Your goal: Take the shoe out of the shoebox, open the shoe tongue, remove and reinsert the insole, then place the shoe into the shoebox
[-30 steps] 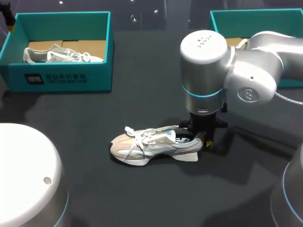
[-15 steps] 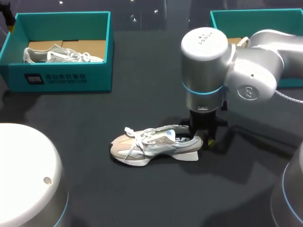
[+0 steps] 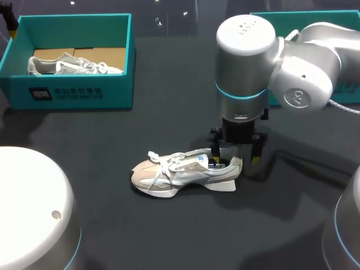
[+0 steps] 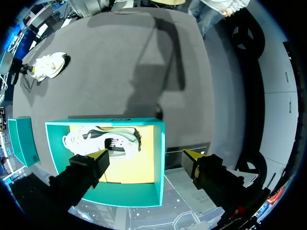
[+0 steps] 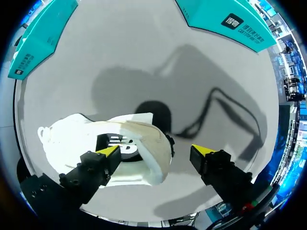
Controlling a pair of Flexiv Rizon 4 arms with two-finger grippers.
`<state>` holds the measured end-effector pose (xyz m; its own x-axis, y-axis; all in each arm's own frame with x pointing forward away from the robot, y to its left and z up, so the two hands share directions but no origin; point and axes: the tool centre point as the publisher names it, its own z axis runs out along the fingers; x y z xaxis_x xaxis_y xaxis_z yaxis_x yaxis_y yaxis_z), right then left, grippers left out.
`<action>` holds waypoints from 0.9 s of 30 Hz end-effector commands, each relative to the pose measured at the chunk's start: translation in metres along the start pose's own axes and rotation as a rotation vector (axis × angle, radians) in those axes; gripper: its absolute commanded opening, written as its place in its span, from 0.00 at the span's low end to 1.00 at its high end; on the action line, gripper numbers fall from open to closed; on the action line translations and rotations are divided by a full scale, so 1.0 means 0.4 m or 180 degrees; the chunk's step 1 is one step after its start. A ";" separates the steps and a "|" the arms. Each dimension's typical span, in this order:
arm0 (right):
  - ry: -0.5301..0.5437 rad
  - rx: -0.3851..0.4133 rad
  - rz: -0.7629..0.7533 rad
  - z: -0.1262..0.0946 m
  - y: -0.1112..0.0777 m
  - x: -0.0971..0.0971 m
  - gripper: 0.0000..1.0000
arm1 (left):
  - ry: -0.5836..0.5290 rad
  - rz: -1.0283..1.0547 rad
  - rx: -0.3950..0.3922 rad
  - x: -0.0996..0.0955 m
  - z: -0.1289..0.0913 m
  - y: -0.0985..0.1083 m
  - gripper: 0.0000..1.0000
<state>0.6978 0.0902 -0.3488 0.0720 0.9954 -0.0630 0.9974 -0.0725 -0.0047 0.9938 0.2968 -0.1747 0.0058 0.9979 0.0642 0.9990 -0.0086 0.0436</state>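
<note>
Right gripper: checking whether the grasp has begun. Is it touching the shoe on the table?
Cannot tell. The right wrist view shows the right gripper open astride the shoe's heel, one finger overlapping it, contact or gap unclear.

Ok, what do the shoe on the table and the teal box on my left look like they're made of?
The shoe looks like soft mesh and suede-like fabric panels with a matte finish. It has a white foam-like sole and cloth laces, but the exact fabric is unclear. The teal box is likely cardboard: it is matte teal outside, with straight thin walls and a plain brown floor showing inside.
</note>
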 end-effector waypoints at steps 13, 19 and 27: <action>0.0931 -0.0852 -0.1464 -0.228 -0.017 -0.032 1.00 | 0.0005 0.0004 0.0003 0.001 -0.001 0.001 1.00; 0.1303 -0.1465 -0.2179 -0.264 -0.031 -0.052 1.00 | 0.0005 0.0004 0.0003 0.001 -0.001 0.001 1.00; 0.1303 -0.1465 -0.2179 -0.264 -0.031 -0.052 1.00 | 0.0005 0.0004 0.0003 0.001 -0.001 0.001 1.00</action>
<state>0.6922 0.0891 -0.2362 -0.5443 0.8348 0.0823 0.8157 0.5039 0.2841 0.9938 0.2967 -0.1747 0.0059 0.9979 0.0642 0.9990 -0.0087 0.0436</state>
